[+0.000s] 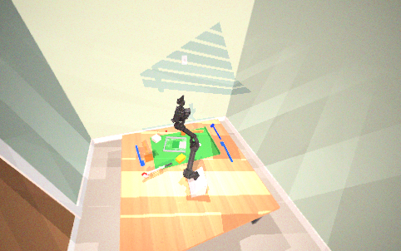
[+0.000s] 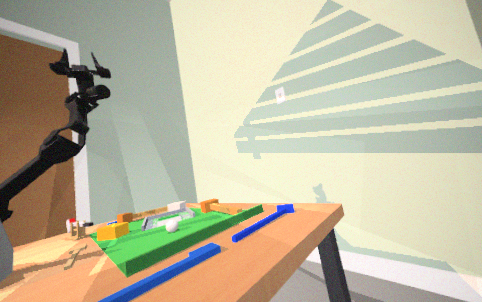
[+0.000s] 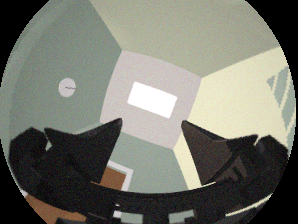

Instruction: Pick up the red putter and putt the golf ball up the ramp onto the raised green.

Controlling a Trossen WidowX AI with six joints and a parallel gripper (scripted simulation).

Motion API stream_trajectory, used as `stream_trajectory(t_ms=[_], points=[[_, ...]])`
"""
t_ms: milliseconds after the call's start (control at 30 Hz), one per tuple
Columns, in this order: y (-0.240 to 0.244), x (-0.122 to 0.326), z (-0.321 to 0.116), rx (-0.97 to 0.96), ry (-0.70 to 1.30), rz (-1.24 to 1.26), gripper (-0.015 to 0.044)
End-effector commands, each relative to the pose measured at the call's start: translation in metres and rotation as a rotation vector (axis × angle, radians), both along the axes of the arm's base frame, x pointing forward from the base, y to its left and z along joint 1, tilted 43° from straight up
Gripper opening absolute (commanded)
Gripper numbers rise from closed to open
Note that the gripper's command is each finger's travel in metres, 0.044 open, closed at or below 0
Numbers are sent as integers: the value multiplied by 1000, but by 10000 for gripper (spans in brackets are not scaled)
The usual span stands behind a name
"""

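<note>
The red putter, with a red-and-white head, a pale shaft and a dark grip, lies beside the green course. The white golf ball sits on the green surface, beside a grey-white frame that surrounds a green patch. I cannot tell the ramp and raised green apart clearly. My gripper is open and empty, pointing upward high above the table, far from the putter and ball. The wrist view shows no putter or ball.
A yellow block sits at the course's edge. A white block and orange blocks are near it. Blue bars lie on both sides of the course on the wooden table.
</note>
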State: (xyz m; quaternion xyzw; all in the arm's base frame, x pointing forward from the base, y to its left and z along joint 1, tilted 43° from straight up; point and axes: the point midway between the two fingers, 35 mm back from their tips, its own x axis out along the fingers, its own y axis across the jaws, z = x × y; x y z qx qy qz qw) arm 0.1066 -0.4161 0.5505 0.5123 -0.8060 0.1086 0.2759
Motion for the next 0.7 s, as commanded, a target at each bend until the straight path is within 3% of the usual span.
stream_trajectory(t_ms=[0, 333, 667], points=[[1, -2, 1, -4, -1, -3, 426], [73, -83, 51, -216, -45, -195, 440], [175, -162, 90, -506, -90, -417, 440]])
